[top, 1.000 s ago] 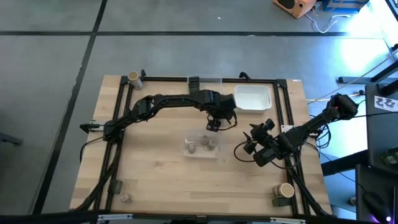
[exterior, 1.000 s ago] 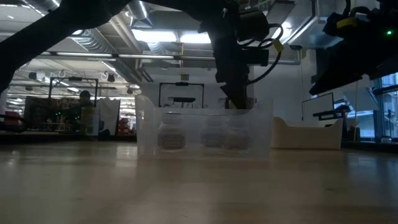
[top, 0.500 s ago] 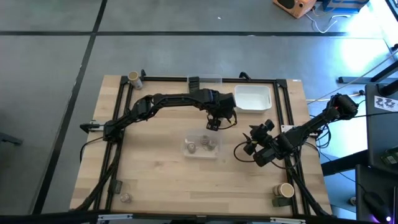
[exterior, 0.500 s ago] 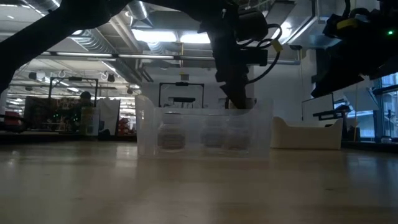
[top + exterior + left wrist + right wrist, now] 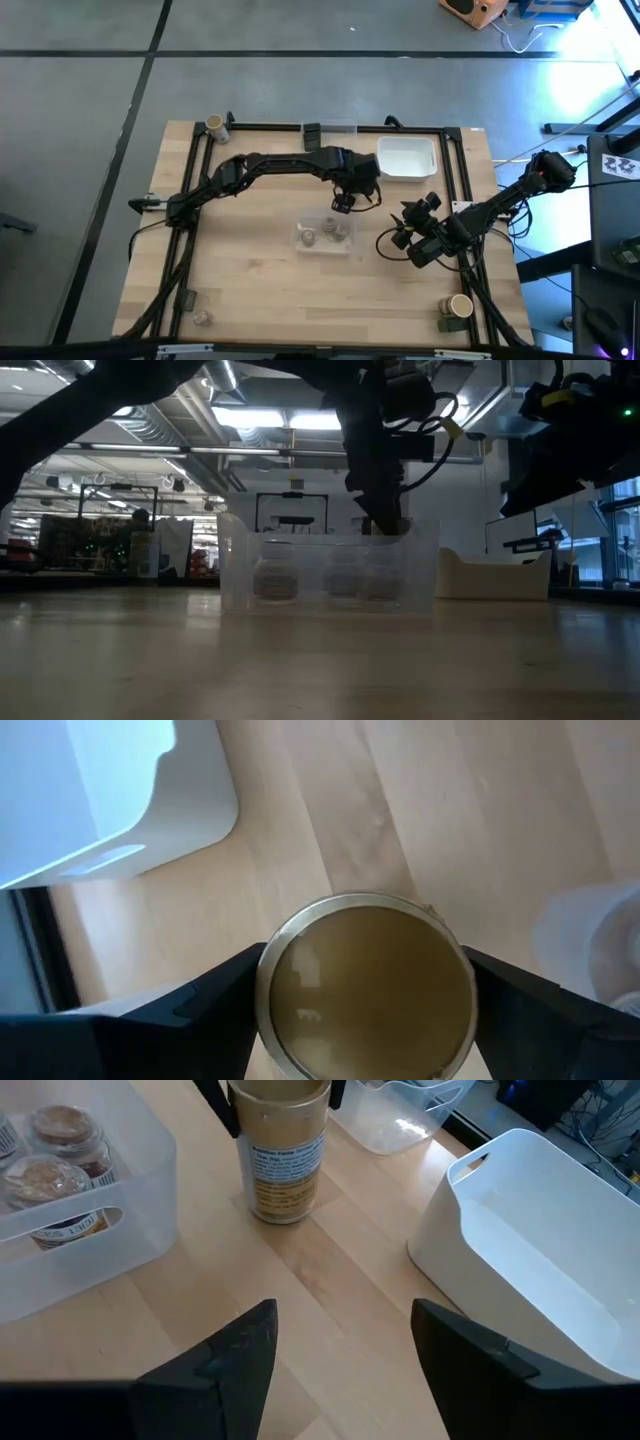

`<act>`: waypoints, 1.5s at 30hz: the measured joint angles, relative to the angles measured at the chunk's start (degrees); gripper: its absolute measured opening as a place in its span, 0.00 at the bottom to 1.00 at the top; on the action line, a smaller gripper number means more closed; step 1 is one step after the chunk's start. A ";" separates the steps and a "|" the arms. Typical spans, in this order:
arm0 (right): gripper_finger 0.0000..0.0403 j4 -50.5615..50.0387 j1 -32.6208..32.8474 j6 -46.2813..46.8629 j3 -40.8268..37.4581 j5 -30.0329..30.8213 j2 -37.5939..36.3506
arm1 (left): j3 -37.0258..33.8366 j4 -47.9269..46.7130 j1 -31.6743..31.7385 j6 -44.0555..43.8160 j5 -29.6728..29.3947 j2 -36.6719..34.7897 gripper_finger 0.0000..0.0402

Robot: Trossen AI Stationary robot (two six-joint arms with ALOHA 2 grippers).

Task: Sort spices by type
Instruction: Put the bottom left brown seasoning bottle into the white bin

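A round jar with a tan lid [image 5: 280, 1160] stands on the wood between the clear bin [image 5: 325, 236] and the white tray [image 5: 407, 158]. My left gripper [image 5: 343, 200] reaches in from the far left and is shut on this jar; the left wrist view looks down on its lid [image 5: 365, 985]. The clear bin holds three small round jars [image 5: 55, 1155] with brownish tops. My right gripper [image 5: 405, 233] hangs open to the right of the bin, facing the jar and touching nothing. Other spice containers sit at the table corners [image 5: 215, 125], [image 5: 459, 305], [image 5: 201, 318]. My left gripper pinches the tan-lidded jar at its top, one finger [image 5: 215, 995] on each side of the lid rim [image 5: 275, 955]. The fingers come from above, pointing down. The jar stands upright, and its base [image 5: 278, 1215] appears to rest on the table.
The white tray [image 5: 540, 1250] stands just right of the held jar, at the table's far edge. A second clear bin [image 5: 400, 1110] lies beyond the jar. A black frame [image 5: 190, 180] runs around the table. Bare wood stretches across the near left [image 5: 250, 280].
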 joint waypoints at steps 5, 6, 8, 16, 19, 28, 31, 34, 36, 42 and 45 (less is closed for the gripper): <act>0.58 0.08 0.00 0.00 0.00 0.00 0.00 | 0.00 0.34 -0.38 -0.97 -2.24 0.00 0.73; 0.58 0.12 0.00 0.00 0.00 0.00 0.00 | 0.00 0.62 -0.38 -1.02 -2.25 0.00 0.73; 0.58 0.16 0.00 0.00 0.00 0.00 0.00 | -0.02 1.04 -0.36 -1.44 -2.31 0.00 0.73; 0.58 0.14 0.00 0.00 0.00 -0.07 0.00 | -0.02 0.50 -1.13 -1.16 -2.64 0.00 0.73; 0.58 0.14 0.00 0.00 0.00 -0.09 0.00 | -0.02 0.32 -1.43 -0.63 -2.61 0.00 0.73; 0.58 0.20 0.00 0.00 -0.04 -0.18 0.02 | -0.17 1.37 -1.59 4.26 -2.02 0.13 0.73; 0.58 1.01 0.00 -0.02 -1.15 -0.12 0.02 | -0.24 2.31 -1.46 1.61 -2.00 0.13 0.73; 0.58 1.39 0.00 0.04 -2.11 -0.37 0.02 | -0.24 1.78 -1.43 1.89 -2.02 0.13 0.73; 0.58 1.54 0.00 0.07 -2.40 -0.68 0.04 | -0.24 1.98 -1.43 1.95 -2.02 0.15 0.73; 0.58 2.48 0.00 -0.62 -2.40 -0.85 0.04 | -0.24 2.20 -1.48 0.58 -4.31 0.27 0.74; 0.58 2.52 0.02 -1.07 -2.40 -0.85 0.04 | -0.24 1.69 -1.43 -0.63 -4.78 0.28 0.80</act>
